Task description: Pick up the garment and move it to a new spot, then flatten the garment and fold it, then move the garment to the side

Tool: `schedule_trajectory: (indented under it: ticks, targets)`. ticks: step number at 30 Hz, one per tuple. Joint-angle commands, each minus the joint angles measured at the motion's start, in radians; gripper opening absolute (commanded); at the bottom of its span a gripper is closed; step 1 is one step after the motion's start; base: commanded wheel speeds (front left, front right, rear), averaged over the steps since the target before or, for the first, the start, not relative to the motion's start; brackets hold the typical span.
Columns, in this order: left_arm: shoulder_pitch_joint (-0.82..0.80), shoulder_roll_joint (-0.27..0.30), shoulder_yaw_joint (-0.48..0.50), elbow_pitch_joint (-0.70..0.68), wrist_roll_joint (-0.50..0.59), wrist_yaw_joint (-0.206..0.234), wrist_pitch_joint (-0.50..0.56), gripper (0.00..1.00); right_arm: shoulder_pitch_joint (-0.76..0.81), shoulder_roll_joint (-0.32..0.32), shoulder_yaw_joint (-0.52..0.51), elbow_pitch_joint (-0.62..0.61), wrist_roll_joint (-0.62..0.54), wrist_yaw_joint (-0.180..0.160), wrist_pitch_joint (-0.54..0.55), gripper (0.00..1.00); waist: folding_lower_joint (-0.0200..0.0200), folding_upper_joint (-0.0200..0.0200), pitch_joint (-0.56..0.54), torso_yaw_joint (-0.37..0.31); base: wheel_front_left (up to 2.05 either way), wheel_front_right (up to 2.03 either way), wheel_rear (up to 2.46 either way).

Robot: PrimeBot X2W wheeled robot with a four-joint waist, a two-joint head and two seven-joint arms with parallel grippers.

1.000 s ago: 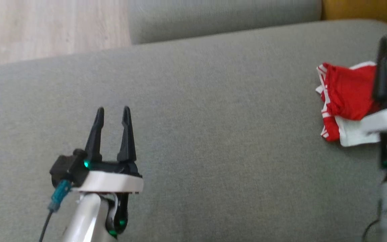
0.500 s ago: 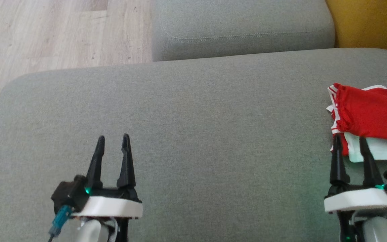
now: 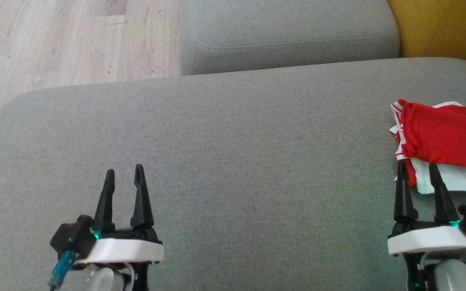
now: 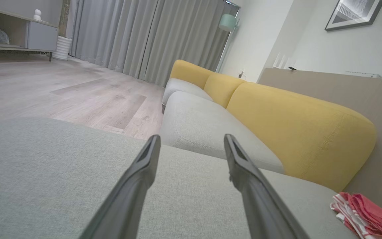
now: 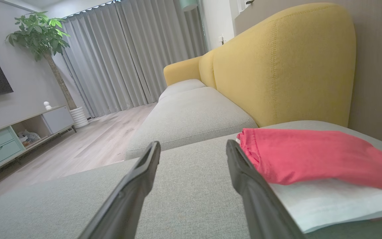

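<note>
The garment (image 3: 443, 139) is a folded red and white piece lying at the right edge of the grey sofa seat (image 3: 237, 161). It also lies at the low right in the left wrist view (image 4: 366, 215) and fills the right side of the right wrist view (image 5: 313, 159). My right gripper (image 3: 418, 169) stands open just in front of the garment's near left corner, fingers empty. Far to the left, my left gripper (image 3: 123, 174) hovers open over bare cushion, holding nothing.
A second grey seat cushion (image 3: 285, 32) lies beyond the one in front, with a yellow backrest (image 3: 443, 28) at the top right. Wooden floor (image 3: 67, 40) lies past the cushion's far left edge. A TV cabinet (image 5: 18, 132) and a potted plant (image 5: 41, 36) stand across the room.
The head camera tilted, so the whole picture shifted down. The right gripper drew back off the garment and settled in front of it, fingers open. The left gripper stayed open.
</note>
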Motion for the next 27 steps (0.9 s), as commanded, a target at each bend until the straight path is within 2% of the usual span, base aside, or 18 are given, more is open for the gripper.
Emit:
schedule_trajectory:
  ticks: [1,21,22,27]
  targets:
    - [-0.021,0.004,0.038,-0.044,-0.011,-0.001,-0.005,1.0,-0.054,-0.008,0.03,-0.038,-0.007,-0.001,-0.012,1.0,0.0,-0.0001,0.001,-0.002,0.0,0.0,0.0]
    - [-0.015,0.004,0.056,-0.05,-0.038,-0.007,-0.005,1.0,-0.052,-0.008,0.035,-0.034,0.008,-0.001,-0.012,1.0,0.0,-0.0001,0.004,-0.006,0.0,0.0,0.0]
    - [0.014,0.0,0.018,-0.013,-0.035,-0.004,0.0,0.0,0.0,0.0,0.008,0.001,0.002,0.0,-0.001,0.0,0.0,-0.0001,0.004,-0.006,0.0,0.0,0.0]
    - [0.029,0.0,0.019,0.029,-0.058,-0.006,0.007,0.0,0.013,0.002,0.006,0.045,0.028,0.0,0.009,0.0,0.0,-0.0001,0.004,-0.006,0.0,0.0,0.0]
